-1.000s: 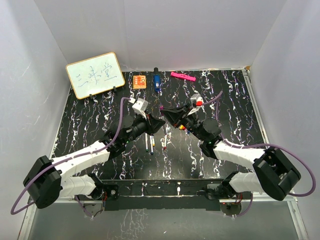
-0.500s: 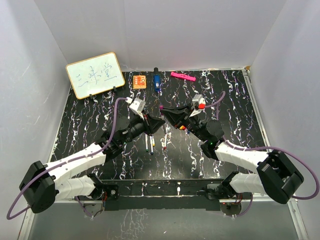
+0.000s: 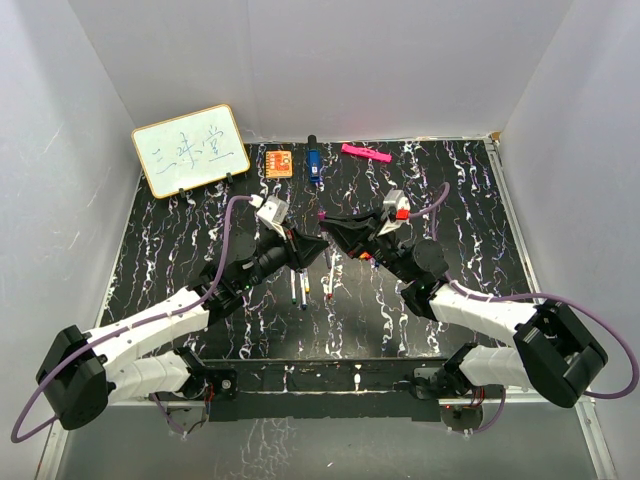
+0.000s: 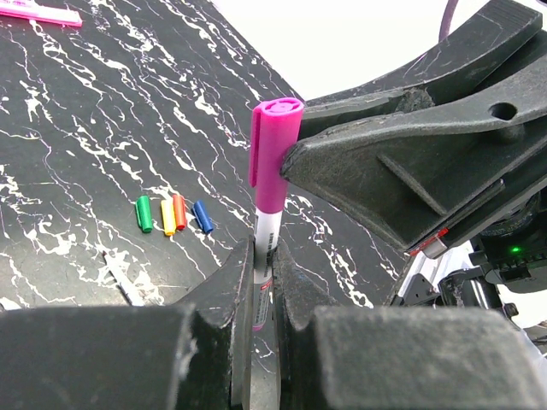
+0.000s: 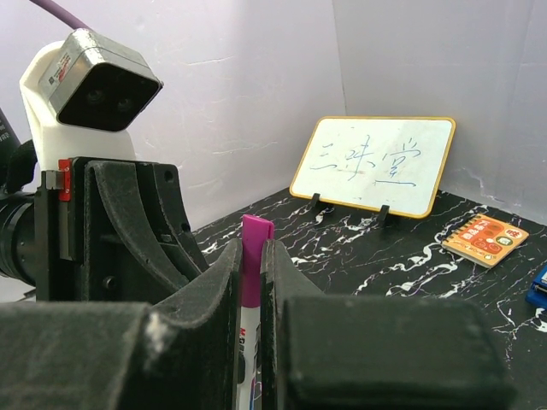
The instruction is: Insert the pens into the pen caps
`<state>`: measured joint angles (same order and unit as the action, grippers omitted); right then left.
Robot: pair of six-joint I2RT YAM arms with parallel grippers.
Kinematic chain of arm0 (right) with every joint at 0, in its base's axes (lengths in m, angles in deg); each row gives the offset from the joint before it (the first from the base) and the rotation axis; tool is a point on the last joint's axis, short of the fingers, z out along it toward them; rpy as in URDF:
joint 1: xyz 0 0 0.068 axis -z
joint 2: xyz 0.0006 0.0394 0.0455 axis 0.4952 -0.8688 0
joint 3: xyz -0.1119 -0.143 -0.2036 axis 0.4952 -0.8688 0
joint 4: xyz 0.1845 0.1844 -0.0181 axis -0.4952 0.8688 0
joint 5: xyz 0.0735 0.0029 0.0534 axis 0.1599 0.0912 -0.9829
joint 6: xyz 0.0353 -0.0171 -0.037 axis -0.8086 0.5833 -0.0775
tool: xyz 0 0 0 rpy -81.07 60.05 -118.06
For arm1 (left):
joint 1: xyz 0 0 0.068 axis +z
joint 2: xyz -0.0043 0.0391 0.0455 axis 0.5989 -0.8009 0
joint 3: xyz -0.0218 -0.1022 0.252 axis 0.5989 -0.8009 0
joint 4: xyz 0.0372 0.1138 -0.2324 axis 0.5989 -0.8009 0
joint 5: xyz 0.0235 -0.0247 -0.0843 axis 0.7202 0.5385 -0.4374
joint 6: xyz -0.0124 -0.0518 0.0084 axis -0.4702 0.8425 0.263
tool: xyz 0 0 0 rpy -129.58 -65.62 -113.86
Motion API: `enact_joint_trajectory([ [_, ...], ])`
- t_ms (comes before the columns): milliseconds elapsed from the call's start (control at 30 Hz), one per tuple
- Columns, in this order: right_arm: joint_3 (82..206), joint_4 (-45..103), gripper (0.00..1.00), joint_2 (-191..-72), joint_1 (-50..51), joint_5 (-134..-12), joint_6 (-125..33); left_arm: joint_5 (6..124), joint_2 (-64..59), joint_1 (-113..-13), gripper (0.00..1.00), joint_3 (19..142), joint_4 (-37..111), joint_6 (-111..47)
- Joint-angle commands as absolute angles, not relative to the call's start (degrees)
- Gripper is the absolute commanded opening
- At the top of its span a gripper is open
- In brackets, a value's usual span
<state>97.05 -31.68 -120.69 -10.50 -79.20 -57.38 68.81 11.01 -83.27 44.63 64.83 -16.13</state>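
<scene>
The two arms meet in the middle, up above the black table (image 3: pixel 180 240) with the white squiggles. The left hand (image 4: pixel 265 260) is closed tight on a white pen (image 4: pixel 267 224), and the pen sticks straight out from between its fingers. A purple cap (image 4: pixel 275 154) sits on the far end of that pen. I cannot tell if it is pushed all the way on. The right hand (image 5: pixel 250 248) comes in from the other side, and its closed fingertips pinch the purple cap. So the pen and its cap are held in the air between the two hands, not lying on the table. Down on the table, under the hands, four other pens (image 3: pixel 303 288) lie side by side. Four loose caps (image 4: pixel 171 215) lie in a little row near them: green, yellow, red and blue. At the back of the table stand a small whiteboard (image 3: pixel 190 150) with writing on it, an orange notebook (image 3: pixel 279 162), a blue marker (image 3: pixel 313 163) and a flat pink bar (image 3: pixel 365 153).
</scene>
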Motion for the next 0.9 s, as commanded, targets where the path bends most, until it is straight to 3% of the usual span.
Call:
enact_joint_trajectory([
  [0, 93.8, -18.3, 0.00, -123.3, -11.9, -85.0, -55.7, 73.2, 16.4, -81.3, 0.00, 52.3, 81.7, -16.2],
  [400, 100.6, -16.9, 0.00, -122.0, -12.0, -75.9, -56.8, 75.6, 15.3, -81.4, 0.00, 52.2, 65.4, -16.3],
  [633, 107.9, -16.4, 0.05, -119.8, -12.0, -66.7, -53.4, 80.4, 15.8, -81.3, 0.00, 47.2, 54.3, -15.5],
  [700, 109.3, -16.2, 0.14, -119.1, -12.0, -62.7, -52.0, 82.8, 16.3, -81.3, 0.00, 45.8, 51.9, -15.8],
  [867, 110.9, -15.2, 0.56, -118.5, -11.9, -54.7, -49.7, 88.7, 16.3, -81.0, 0.00, 46.4, 47.5, -18.8],
])
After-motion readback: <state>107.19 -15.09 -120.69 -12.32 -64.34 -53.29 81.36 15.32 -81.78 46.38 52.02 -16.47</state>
